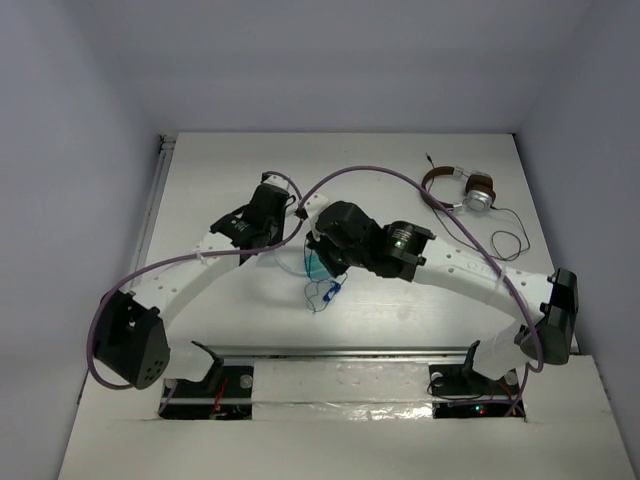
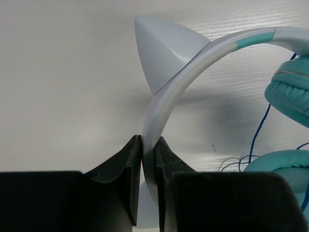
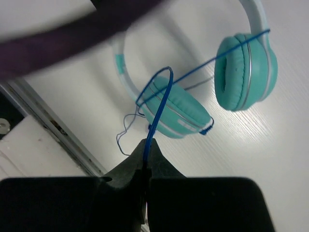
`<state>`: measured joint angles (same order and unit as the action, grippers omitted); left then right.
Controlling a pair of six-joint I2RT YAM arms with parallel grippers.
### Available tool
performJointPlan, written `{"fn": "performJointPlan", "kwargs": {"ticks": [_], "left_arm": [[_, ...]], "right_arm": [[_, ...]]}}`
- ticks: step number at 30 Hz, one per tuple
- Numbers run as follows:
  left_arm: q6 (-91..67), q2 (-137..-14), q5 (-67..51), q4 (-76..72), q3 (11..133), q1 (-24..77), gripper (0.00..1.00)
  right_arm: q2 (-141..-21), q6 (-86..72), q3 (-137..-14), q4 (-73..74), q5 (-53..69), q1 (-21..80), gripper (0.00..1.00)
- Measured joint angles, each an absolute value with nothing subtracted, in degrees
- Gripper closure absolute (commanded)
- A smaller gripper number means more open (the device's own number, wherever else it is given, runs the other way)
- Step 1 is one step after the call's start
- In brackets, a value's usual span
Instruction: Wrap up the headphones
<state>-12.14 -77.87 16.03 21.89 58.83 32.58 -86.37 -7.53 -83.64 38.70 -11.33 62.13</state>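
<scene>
Headphones [image 1: 318, 266] at the middle of the white table [image 1: 400, 160]; my left gripper [image 2: 148, 147] clamps the pale headband [image 2: 166, 96]; my right gripper [image 3: 146, 166] pinches the blue cable [image 3: 161, 104] running across both teal ear cups [image 3: 244, 72].

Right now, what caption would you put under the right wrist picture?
Right gripper pinches the blue cable strung across the teal headphones.

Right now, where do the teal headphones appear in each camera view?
Top external: teal headphones at centre, mostly covered.
Left wrist: headband rises from the left gripper; cups at right edge.
Right wrist: both cups, centre and upper right, above the right gripper.
Shared landmark: the blue cable.
</scene>
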Motion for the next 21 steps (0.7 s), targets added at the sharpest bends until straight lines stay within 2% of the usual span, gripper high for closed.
{"fn": "performJointPlan", "kwargs": {"ticks": [6, 21], "left_arm": [[-8.67, -73.1, 15.14, 21.85, 58.83, 32.51, 1.0], [-3.55, -72.14, -0.71, 22.11, 58.72, 34.17, 1.0]], "right_arm": [[-85.12, -7.29, -81.93, 42.09, -13.89, 59.66, 1.0], [-84.68, -5.54, -83.31, 41.12, -22.22, 51.09, 1.0]]}}
